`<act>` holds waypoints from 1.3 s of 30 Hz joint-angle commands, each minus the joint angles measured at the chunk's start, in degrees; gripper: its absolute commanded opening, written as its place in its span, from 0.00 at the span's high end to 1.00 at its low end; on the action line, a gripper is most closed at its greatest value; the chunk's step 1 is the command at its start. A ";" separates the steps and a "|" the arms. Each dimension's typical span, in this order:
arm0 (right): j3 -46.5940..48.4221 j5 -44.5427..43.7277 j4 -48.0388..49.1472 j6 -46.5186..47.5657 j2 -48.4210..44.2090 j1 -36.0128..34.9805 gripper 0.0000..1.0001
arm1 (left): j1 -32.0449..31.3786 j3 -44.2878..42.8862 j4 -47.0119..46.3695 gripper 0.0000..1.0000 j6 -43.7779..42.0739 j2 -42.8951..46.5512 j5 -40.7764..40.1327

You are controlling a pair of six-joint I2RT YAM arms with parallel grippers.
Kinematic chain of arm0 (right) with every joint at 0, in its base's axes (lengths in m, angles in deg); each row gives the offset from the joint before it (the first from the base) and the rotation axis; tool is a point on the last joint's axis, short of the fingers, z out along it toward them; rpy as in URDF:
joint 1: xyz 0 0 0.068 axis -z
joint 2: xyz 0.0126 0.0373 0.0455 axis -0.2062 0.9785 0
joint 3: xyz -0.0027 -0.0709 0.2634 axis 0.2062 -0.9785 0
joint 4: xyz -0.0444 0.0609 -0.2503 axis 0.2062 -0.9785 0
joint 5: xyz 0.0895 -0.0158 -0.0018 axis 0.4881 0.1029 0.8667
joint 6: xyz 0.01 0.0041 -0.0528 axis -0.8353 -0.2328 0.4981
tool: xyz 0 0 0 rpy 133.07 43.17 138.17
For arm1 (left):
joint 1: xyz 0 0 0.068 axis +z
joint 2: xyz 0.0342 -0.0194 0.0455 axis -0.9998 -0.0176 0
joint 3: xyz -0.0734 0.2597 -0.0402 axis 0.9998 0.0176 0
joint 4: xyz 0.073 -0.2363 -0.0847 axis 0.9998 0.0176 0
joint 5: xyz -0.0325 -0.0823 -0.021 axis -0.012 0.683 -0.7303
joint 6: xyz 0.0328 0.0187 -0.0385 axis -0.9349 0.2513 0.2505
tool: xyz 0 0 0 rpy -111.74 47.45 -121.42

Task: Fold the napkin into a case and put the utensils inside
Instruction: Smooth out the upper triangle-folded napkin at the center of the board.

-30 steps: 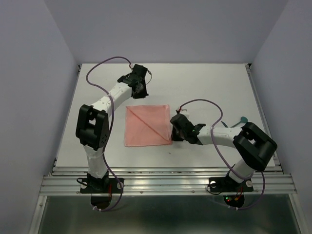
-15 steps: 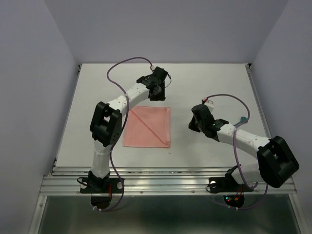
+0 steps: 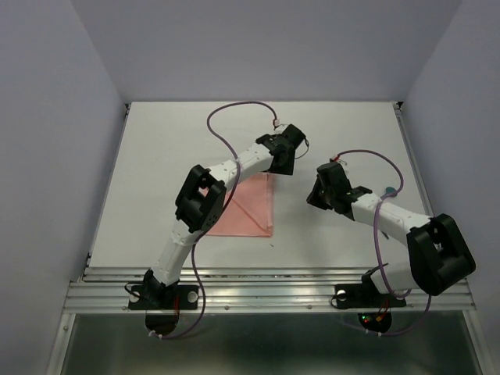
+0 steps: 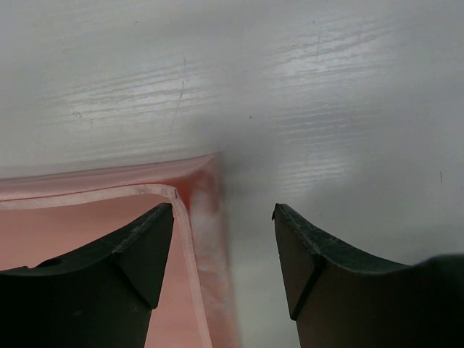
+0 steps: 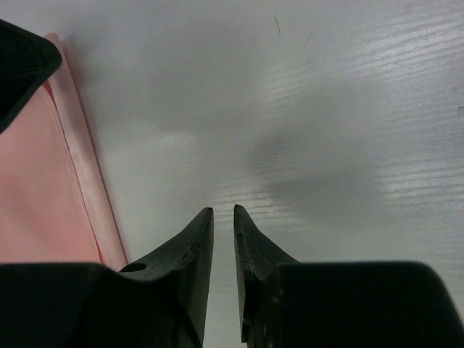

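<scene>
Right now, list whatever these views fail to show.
1. Utensils: top view, only a teal speck beyond the right arm and a dark tip on its near side, too small to count or identify; absent from both wrist views.
2. Napkin: top view, the left arm covers its far left corner.
3. Napkin, left wrist view: one corner only, the rest cut off by the frame's edges and a finger.

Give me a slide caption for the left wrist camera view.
Open left gripper poised over a corner of the pink napkin on the white table.
</scene>
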 commanded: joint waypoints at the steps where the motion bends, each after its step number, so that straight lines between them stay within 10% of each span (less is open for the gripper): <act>1: 0.45 1.34 0.85 1.15 -0.19 0.51 0.76 | -1.48 -4.37 4.86 0.32 1.87 -1.07 -9.17; 39: 2.30 4.33 -0.56 2.38 1.22 0.51 0.73 | -4.12 -0.68 4.42 0.43 0.29 -6.61 -14.29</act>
